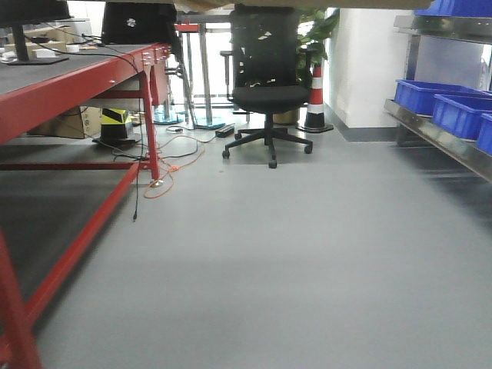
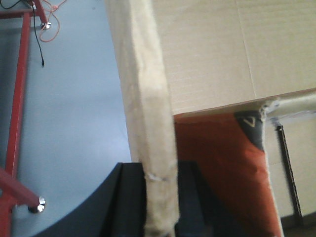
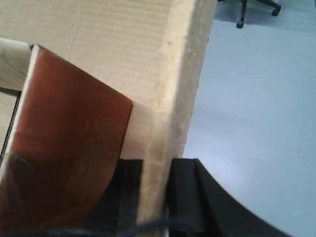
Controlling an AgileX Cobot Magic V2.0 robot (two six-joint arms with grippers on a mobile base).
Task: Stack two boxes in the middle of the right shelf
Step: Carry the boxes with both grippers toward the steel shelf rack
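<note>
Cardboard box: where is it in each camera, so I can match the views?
Front-facing: cardboard box shows only as a tan strip along the top edge.
Left wrist: its wall runs down the centre, clamped in the left gripper.
Right wrist: its wall runs down the centre, clamped in the right gripper.
Shared landmark: grey floor, in all three.
</note>
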